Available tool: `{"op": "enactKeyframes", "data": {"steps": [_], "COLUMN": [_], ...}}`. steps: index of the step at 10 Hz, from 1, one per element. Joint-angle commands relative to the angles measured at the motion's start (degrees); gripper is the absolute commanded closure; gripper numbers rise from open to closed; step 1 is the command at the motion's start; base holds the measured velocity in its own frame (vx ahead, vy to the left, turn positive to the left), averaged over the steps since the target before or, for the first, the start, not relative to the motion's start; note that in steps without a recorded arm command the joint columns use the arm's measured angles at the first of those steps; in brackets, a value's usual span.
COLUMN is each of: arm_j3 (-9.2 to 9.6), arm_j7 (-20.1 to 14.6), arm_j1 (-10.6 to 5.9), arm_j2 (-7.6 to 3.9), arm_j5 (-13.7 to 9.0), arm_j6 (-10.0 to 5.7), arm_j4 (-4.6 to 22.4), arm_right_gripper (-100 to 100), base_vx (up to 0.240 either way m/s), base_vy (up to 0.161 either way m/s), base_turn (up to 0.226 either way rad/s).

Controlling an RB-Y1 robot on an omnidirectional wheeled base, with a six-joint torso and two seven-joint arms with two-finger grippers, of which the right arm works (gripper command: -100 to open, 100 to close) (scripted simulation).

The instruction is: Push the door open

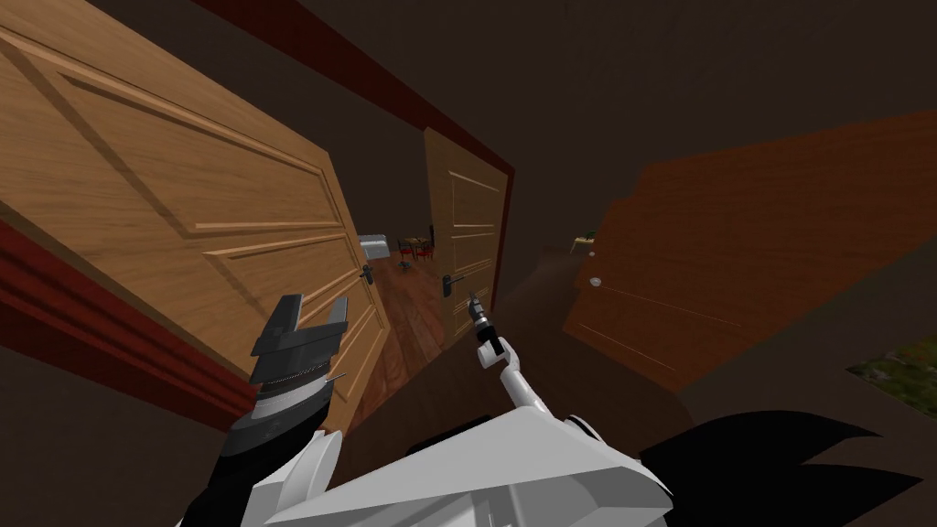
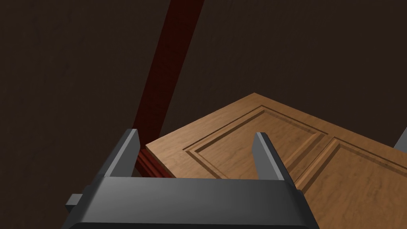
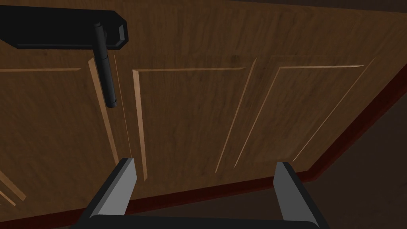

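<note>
Left of the middle door (image 1: 471,229), the biggest thing I see is another panelled wooden door (image 1: 165,183), light brown and swung at an angle, with a strip of wooden floor (image 1: 412,316) showing between the two. Right of the middle door, well apart, stands a darker orange-brown door (image 1: 759,238) with a small round knob (image 1: 596,281). A dark red frame (image 1: 101,329) runs around the middle door and its light brown neighbour. The middle door itself is light wood with raised panels and stands at an angle to that frame. My left gripper (image 1: 316,306) hangs left of the middle door, in front of the neighbour, its fingers spread wide with nothing between them. My right gripper (image 1: 474,302) reaches toward the middle door's face, just beside its black lever handle (image 1: 450,283). Its fingers are parted wide too and hold nothing, and I cannot tell whether they touch the wood.
</note>
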Motion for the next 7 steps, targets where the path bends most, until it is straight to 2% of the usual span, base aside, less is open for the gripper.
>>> {"op": "enactKeyframes", "data": {"steps": [1,2,5,6,7], "arm_j3": [0.38,0.38,0.97,0.97,1.16], "arm_j7": [-0.45,-0.45,-1.51,-1.51,-1.86], "arm_j1": [-1.68,-1.68,-5.57,-5.57,-6.81], "arm_j2": [0.37,0.37,0.84,0.84,1.03], "arm_j5": [0.27,0.27,0.66,0.66,0.79], "arm_j6": [-0.12,-0.12,-0.73,-0.73,-0.93], "arm_j4": [2.86,2.98,8.81,9.70,11.44], "arm_right_gripper": [-100,-100,-100,-100,-100], "base_vx": [0.056,0.055,0.070,0.054,0.040], "base_vy": [-0.100,-0.075,-0.080,-0.078,-0.058], "base_turn": [0.056,0.032,0.051,0.033,0.020]}}
